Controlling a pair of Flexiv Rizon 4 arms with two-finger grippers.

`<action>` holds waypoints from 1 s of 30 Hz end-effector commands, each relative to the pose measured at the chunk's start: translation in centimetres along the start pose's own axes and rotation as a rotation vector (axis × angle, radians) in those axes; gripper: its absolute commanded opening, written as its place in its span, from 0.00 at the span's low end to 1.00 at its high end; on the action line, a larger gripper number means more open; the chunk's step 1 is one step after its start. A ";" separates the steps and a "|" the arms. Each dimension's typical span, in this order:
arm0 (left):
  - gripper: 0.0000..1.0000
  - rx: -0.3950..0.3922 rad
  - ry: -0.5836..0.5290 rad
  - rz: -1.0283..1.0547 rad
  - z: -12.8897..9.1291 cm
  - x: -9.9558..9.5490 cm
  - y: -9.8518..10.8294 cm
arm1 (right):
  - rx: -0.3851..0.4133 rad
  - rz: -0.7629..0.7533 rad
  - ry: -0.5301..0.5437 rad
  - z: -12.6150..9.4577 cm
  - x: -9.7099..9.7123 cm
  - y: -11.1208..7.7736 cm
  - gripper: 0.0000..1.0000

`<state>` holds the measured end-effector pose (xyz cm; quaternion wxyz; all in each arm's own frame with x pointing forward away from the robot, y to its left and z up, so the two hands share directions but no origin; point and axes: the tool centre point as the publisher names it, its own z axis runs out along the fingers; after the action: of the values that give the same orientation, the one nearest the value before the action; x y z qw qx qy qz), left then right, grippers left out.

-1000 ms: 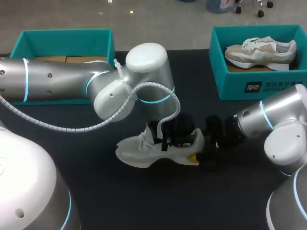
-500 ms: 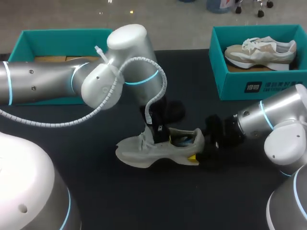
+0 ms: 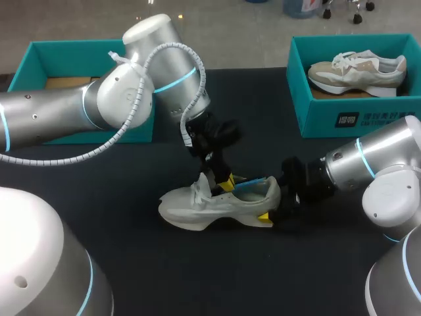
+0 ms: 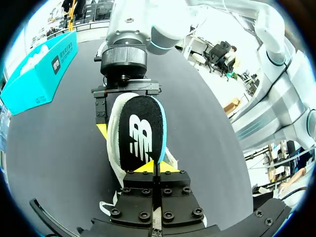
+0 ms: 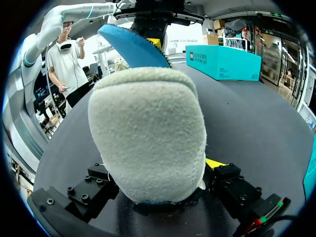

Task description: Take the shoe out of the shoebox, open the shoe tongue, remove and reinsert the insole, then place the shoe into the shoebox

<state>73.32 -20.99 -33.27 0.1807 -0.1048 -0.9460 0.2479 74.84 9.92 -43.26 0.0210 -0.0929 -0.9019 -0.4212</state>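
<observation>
A pale grey shoe point(image 3: 210, 205) lies on the black table, toe pointing left. My right gripper point(image 3: 275, 209) clasps its fuzzy heel point(image 5: 148, 143) from both sides, one yellow fingertip point(image 5: 215, 163) showing beside it. Just above the shoe's opening, my left gripper point(image 3: 225, 180) is shut on the insole point(image 4: 140, 133), which is black on top with a white logo and blue underneath point(image 5: 133, 47). The insole's pinched end is raised out of the shoe while its far end sticks up above the heel. In the left wrist view the right gripper point(image 4: 126, 91) sits straight ahead.
An open teal shoebox point(image 3: 85, 52) stands at the back left behind my left arm. At the back right a second teal box point(image 3: 329, 118) holds another beige shoe point(image 3: 358, 71). Bare black table lies in front of the shoe.
My left arm has risen and swung back to the left, drawing its gripper up out of the shoe with the insole end. The right arm and shoe have stayed put.
</observation>
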 end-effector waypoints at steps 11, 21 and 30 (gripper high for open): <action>0.00 0.115 0.030 0.075 -1.4 1.0 -3.5 | 0.003 0.001 -0.001 0.3 -0.1 -0.2 0.00; 0.42 0.107 0.010 0.077 -0.6 1.0 -3.5 | 0.003 0.001 -0.001 0.3 -0.1 -0.2 0.00; 0.90 0.103 -0.148 0.084 -1.4 1.6 -2.7 | 0.003 0.001 -0.001 0.3 -0.1 -0.2 0.00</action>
<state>73.22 -23.42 -30.74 0.1373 -0.1252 -0.9339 0.3053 74.85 9.92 -43.25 0.0210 -0.0929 -0.9020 -0.4211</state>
